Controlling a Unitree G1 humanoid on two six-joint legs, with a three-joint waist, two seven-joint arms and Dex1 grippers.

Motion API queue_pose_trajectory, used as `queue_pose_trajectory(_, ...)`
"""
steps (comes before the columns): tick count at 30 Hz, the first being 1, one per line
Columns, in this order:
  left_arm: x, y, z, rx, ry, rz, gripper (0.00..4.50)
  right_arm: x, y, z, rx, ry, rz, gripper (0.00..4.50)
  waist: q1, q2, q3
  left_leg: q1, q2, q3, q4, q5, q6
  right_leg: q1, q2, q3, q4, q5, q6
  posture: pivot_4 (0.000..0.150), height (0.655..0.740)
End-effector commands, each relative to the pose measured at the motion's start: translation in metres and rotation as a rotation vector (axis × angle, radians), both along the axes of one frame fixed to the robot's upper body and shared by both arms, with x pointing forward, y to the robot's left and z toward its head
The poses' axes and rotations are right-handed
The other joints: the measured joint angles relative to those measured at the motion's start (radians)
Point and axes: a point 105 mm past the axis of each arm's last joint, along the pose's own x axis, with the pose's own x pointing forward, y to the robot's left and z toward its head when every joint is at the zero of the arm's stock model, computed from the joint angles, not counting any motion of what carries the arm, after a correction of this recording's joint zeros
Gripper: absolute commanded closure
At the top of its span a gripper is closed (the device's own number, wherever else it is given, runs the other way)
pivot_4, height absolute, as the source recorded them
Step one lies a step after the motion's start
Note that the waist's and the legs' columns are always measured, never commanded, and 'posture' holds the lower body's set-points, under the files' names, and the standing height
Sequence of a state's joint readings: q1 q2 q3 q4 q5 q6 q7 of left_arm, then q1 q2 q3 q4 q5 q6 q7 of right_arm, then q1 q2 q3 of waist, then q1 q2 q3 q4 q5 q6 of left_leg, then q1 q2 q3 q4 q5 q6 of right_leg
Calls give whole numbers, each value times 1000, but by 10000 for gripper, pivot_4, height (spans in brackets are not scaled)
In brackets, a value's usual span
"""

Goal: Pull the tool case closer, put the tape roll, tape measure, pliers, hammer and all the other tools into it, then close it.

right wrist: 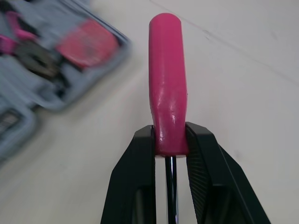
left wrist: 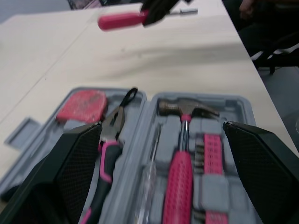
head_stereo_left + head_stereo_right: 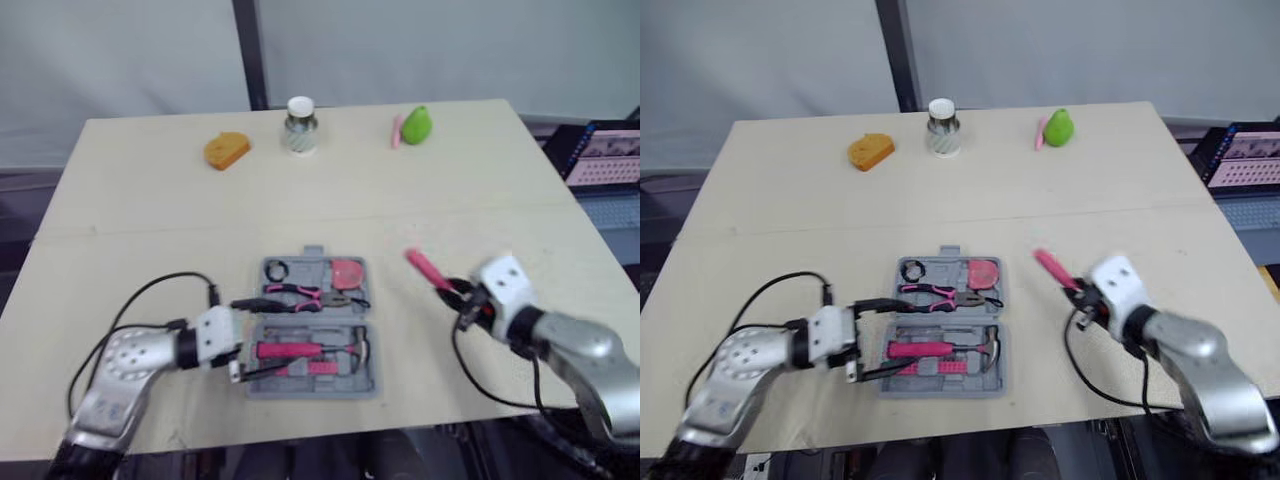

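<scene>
Now, screwdriver (image 1: 168,93) handle, pinched between right jaws

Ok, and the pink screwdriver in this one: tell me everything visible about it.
The screwdriver has a glossy pink handle, plastic by its look, with a rounded end, and a thin dark metal shaft. The right end effector clamps the handle's base, where the shaft starts. It is held to the right of the open tool case, handle end nearest it.

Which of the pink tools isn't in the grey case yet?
The pink-handled screwdriver, clamped in the right gripper beside the case; the pliers and hammer lie inside it.
</scene>
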State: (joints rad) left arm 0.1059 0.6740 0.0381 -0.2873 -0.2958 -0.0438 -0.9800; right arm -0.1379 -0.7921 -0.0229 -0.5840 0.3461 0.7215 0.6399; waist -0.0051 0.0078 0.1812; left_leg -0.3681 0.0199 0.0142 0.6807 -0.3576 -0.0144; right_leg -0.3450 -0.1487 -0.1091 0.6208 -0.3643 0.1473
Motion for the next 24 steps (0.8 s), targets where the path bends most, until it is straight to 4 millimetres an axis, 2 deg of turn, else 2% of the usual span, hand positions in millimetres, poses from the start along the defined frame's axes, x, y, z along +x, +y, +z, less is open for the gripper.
queue_pose_trajectory(1, -23, 24, 4, 16, -10, 70, 0, -23, 55, -1, -102, 81, 291, 41211, 1, -1, 0, 0, 0, -1, 1, 0, 0, 0, 0, 0, 0, 0, 0, 1500, 7400)
queue_pose_trajectory(6, -61, 45, -3, 57, 49, 153, 0, -24, 96, -7, -214, 134, 430, 41211, 21, -5, 2, -2, -4, -5, 4, -1, 1, 3, -3, 1, -1, 0, 0, 1500, 7400)
queue_pose_trajectory(9, -76, 55, -7, 69, 87, 206, 0, -29, 113, -16, -251, 169, 466, 41211, 31, -6, 1, -2, -4, -5, 5, -1, 1, 4, -3, 1, -2, 0, 1, 1500, 7400)
queue_pose_trajectory(12, -90, 63, -11, 80, 117, 251, 0, -41, 126, -28, -283, 210, 501, 41211, 26, -7, 1, -2, -4, -5, 4, -1, 0, 3, -2, 1, -2, 0, 1, 1500, 7400)
queue_pose_trajectory(17, -97, 68, -11, 73, 122, 292, 0, -52, 136, -41, -311, 250, 507, 41211, 25, -8, 0, -2, -3, -4, 3, -1, 0, 2, -2, 1, -2, 0, 1, 1500, 7400)
queue_pose_trajectory(24, -103, 62, -10, 55, 131, 287, 0, -60, 149, -52, -331, 265, 525, 41211, 18, -8, 0, -2, -3, -4, 3, -1, 0, 2, -2, 1, -1, 0, 1, 1500, 7400)
